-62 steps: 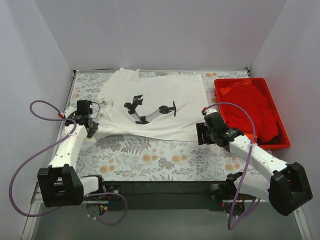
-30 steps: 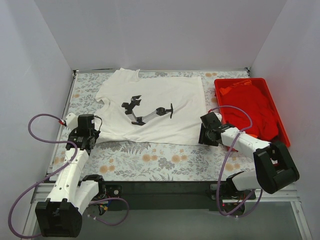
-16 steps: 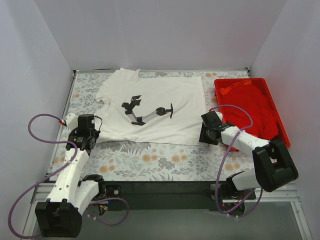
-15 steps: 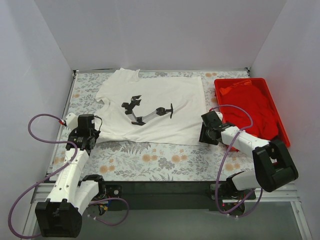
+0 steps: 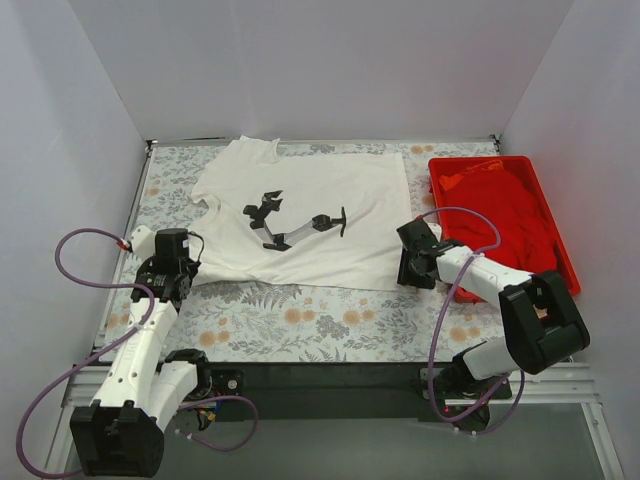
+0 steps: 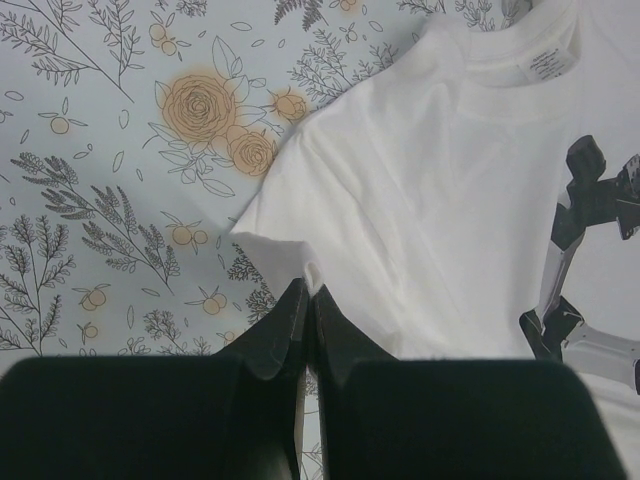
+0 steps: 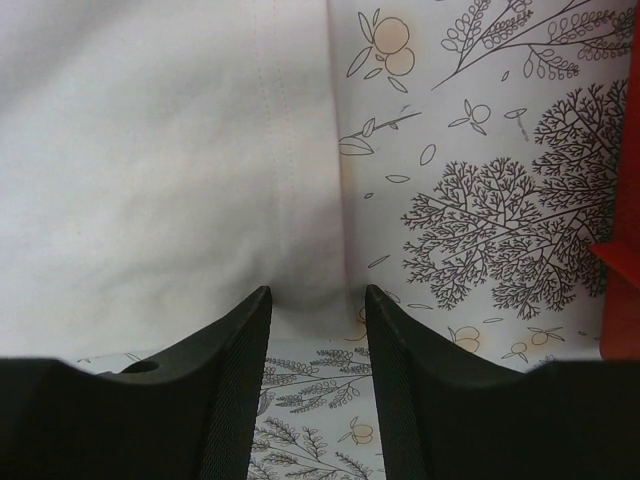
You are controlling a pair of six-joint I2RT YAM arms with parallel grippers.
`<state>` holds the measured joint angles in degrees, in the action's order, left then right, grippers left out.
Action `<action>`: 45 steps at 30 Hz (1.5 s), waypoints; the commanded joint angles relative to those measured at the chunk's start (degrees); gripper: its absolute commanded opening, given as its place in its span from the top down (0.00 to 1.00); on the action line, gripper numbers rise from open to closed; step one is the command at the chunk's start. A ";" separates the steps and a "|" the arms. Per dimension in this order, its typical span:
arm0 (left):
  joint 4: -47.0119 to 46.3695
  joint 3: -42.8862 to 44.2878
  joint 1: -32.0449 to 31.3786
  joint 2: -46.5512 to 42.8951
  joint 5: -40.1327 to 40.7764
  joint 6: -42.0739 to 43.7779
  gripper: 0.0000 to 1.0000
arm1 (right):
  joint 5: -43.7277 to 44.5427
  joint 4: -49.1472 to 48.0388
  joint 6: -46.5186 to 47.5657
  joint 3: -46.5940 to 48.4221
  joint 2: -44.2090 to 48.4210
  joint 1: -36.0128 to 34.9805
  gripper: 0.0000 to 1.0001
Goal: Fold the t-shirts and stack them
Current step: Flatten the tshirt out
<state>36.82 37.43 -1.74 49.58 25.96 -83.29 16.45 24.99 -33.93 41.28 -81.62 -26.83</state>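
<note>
Two robot arms, bolted at the near edge of a table, reach out low over a flowered tablecloth (image 5: 300,315) to work a white t-shirt (image 5: 350,180) from both sides. On the left, the left gripper (image 6: 305,300) has its fingers pressed together at the lower corner of the sleeve (image 6: 300,200), apparently pinching the cloth there. On the right, the right gripper (image 7: 317,295) rests on the table with its fingers apart, one on either side of the shirt's near right corner. The hem (image 7: 300,270) lies loose between them and is not clamped.

The two holds sit at opposite ends of the shirt's near edge, which looks like the set-up for lifting that edge and folding it away from the arms. The right fingers would have to close before any lift.

The white shirt itself lies spread flat, face up, in the middle of the table, with its collar towards the left and a printed picture of a robot arm (image 5: 295,225) showing on its chest. It is not yet folded. Further right, just beside the white shirt's right edge, a red t-shirt (image 5: 505,215) lies bunched in a red plastic tray (image 5: 437,190), evidently waiting its turn.
</note>
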 commanded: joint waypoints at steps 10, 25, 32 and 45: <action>-1.22 0.01 -1.34 -1.59 1.82 0.93 1.00 | -4.50 6.74 -1.40 -4.27 -5.04 -1.47 0.85; -2.29 34.92 -0.55 24.05 4.19 3.39 1.00 | 8.34 10.77 15.55 35.20 -6.09 4.67 0.99; 4.66 59.94 -0.28 26.46 13.23 8.93 1.00 | 6.85 15.79 25.84 55.14 -0.57 7.23 0.99; -6.84 62.76 -0.28 -2.12 10.69 19.64 1.00 | -2.55 15.96 30.15 52.58 34.14 7.23 0.99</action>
<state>32.84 97.76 -2.59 47.90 33.41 -69.95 14.79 40.27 -6.57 92.95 -50.61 -19.99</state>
